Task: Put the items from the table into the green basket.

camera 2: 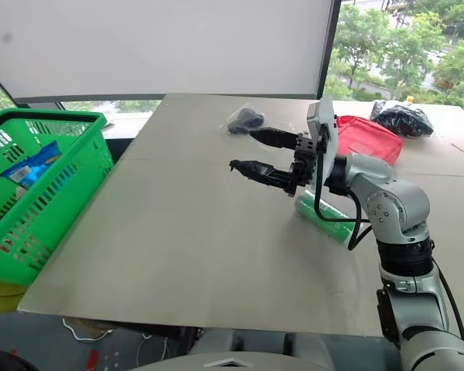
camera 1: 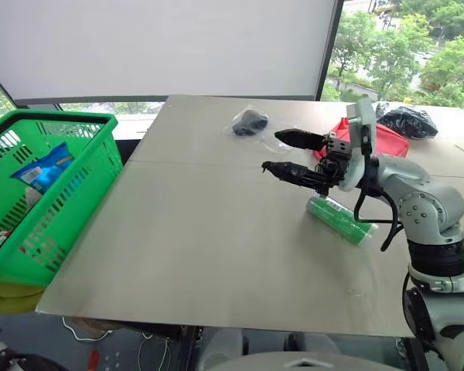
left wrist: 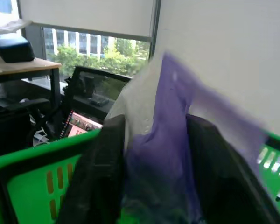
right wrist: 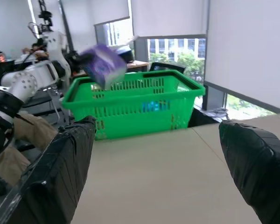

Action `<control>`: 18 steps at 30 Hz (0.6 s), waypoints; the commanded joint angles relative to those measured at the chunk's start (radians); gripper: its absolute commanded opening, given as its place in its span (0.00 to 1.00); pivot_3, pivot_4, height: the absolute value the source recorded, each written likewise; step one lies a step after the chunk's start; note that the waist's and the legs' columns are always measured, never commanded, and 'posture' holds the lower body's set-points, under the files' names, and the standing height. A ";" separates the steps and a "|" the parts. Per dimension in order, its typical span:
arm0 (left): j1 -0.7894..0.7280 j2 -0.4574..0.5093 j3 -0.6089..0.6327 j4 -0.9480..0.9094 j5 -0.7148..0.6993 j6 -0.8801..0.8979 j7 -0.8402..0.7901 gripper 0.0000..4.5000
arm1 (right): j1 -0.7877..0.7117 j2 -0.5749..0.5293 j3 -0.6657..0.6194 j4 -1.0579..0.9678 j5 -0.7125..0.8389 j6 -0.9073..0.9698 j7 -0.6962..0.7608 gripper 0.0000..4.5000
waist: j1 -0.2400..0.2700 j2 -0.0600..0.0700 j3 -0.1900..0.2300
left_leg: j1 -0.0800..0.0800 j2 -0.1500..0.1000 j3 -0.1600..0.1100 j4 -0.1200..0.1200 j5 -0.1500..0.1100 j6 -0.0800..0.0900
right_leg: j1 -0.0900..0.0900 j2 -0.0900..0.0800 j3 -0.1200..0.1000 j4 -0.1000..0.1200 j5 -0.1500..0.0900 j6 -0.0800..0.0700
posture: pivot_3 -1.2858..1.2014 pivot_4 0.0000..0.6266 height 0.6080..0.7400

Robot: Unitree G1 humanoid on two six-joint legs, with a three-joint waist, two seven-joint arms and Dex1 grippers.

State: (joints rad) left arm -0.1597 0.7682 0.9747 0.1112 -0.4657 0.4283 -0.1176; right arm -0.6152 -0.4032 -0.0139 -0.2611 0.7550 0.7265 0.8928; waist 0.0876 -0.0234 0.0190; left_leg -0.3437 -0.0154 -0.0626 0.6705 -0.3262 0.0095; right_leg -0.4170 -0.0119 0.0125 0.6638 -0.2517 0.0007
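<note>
- the purple tissue pack (left wrist: 165, 154) sits between the two black fingers of the left gripper (left wrist: 156, 123), up over the green basket (camera 1: 54, 117). i cannot tell if the fingers grip it or have let go.
- if it drops near the rim, it could hit the edge and bounce out to the floor at 9 o'clock of the table (camera 1: 201, 247).
- the basket already has a blue packet (camera 1: 45, 170) inside. the pack could land on it and slide.
- the right gripper (camera 1: 271, 151) is spread wide and holds nothing. it hangs over the middle of the table, pointing to 9 o'clock.
- the green tube (camera 1: 340, 220) lies just at 4 o'clock of that gripper. it is round, so i think a bump could roll it off the near edge.
- the clear bag with the black lump (camera 1: 250, 122) is at 12 o'clock, near the far edge. a push could slide it off.
- the red pouch (camera 1: 387, 141) is at 2 o'clock, partly behind the right arm, and the black crinkled bag (camera 1: 407, 120) is past it. soft bags could slip out of a weak pinch.
</note>
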 commanded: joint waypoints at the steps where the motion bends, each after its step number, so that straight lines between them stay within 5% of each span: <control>1: -0.045 0.005 -0.060 0.046 0.019 -0.067 -0.033 0.76 | -0.021 -0.006 -0.011 -0.024 0.011 -0.024 0.003 1.00 | 0.005 -0.001 -0.001 | 0.000 0.000 0.000 0.000 0.000 0.000 | 0.000 0.000 0.000 0.000 0.000 0.000 | 0.57 0.00 1.00; 3: -0.056 0.007 -0.065 0.072 0.021 -0.081 -0.029 0.97 | -0.017 -0.017 -0.019 -0.027 0.006 -0.023 -0.004 1.00 | 0.002 -0.002 -0.002 | 0.000 0.000 0.000 0.000 0.000 0.000 | 0.000 0.000 0.000 0.000 0.000 0.000 | 0.56 0.00 1.00; 4: -0.060 0.007 -0.068 0.075 0.020 -0.087 -0.030 0.99 | -0.012 -0.032 -0.021 -0.026 -0.007 -0.027 -0.007 1.00 | -0.002 -0.002 -0.002 | 0.000 0.000 0.000 0.000 0.000 0.000 | -0.001 0.000 0.000 0.001 0.000 0.000 | 0.56 0.00 1.00; 11: 0.059 -0.065 -0.244 -0.288 -0.193 -0.002 -0.332 0.99 | 0.128 -0.313 0.106 0.052 -0.315 -0.070 -0.011 1.00 | -0.018 -0.007 -0.006 | -0.003 -0.001 0.002 0.000 -0.002 0.003 | -0.003 -0.003 0.000 -0.001 0.000 0.000 | 0.55 0.00 1.00; 18: 0.351 0.057 -0.459 -0.688 -0.380 0.194 -0.659 0.99 | 0.189 -0.423 0.226 0.086 -0.469 0.025 -0.048 1.00 | -0.063 0.001 -0.002 | -0.001 0.003 0.008 -0.001 -0.001 0.003 | -0.004 0.000 0.003 0.000 0.000 -0.001 | 0.55 0.00 1.00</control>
State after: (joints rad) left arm 0.1881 0.7934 0.5144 -0.5090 -0.8184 0.6071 -0.7308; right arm -0.4038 -0.8153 0.1962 -0.1731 0.3283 0.7423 0.8672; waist 0.0251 -0.0227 0.0169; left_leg -0.3444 -0.0126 -0.0551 0.6695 -0.3277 0.0123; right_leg -0.4213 -0.0121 0.0156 0.6653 -0.2519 -0.0004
